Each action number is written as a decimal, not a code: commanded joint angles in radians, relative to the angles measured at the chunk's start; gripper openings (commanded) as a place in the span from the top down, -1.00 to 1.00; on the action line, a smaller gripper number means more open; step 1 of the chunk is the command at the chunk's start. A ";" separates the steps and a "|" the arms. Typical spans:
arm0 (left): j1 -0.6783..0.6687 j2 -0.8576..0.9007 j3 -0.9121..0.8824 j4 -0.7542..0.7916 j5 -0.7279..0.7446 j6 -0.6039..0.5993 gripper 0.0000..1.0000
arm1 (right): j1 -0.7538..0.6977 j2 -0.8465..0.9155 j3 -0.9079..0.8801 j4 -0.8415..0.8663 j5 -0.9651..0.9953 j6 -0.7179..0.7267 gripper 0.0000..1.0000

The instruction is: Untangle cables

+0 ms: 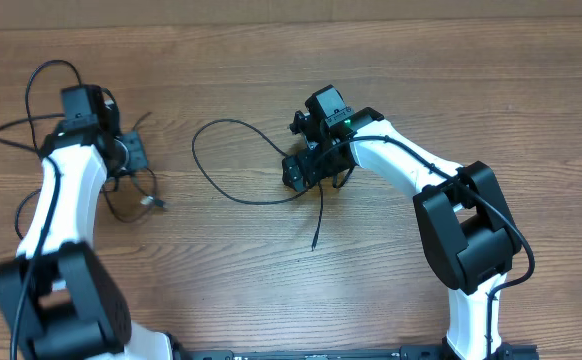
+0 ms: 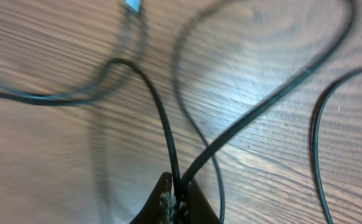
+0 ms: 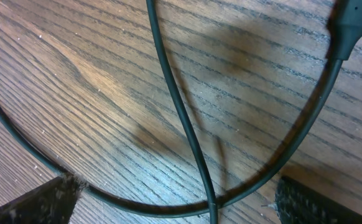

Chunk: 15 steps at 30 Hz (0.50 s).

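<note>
- Two groups of cables are noted on the desk (image 1: pixel 391 60): a tangle (image 1: pixel 11 128) near the left edge and a loose loop (image 1: pixel 246 201) at the centre.
- The left gripper (image 2: pixel 176 199) is pinched shut on two crossing strands (image 2: pixel 165 134).
- The right gripper (image 3: pixel 178 202) is held wide apart astride the loop; nothing is gripped.
- Step judged: separation, at an early stage.
- Next move: the pinched strands are to be carried left and released.

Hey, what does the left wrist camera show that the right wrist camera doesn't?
Only the left wrist view: the left gripper shut, pinching the cables where two strands meet at its tips, plus a blurred light-tipped plug end at the top edge.
Only the right wrist view: the right gripper wide open, two strands crossing between its fingers, ungripped, and a thick black plug body at top right.
Both: thin black cables lying on the wooden table.
</note>
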 commanded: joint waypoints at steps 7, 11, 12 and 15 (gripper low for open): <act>0.006 -0.102 0.027 -0.061 -0.539 -0.179 0.92 | 0.000 0.005 -0.011 0.005 -0.009 0.000 -1.00; 0.039 -0.101 0.025 -0.082 -0.671 -0.286 0.92 | 0.000 0.005 -0.011 0.005 -0.009 0.000 -0.99; 0.052 -0.101 0.021 -0.071 -0.668 -0.293 0.92 | 0.000 0.004 -0.011 0.005 -0.009 0.000 -1.00; 0.092 -0.101 -0.003 -0.021 -0.645 -0.299 0.92 | 0.000 0.005 -0.011 0.005 -0.009 0.000 -1.00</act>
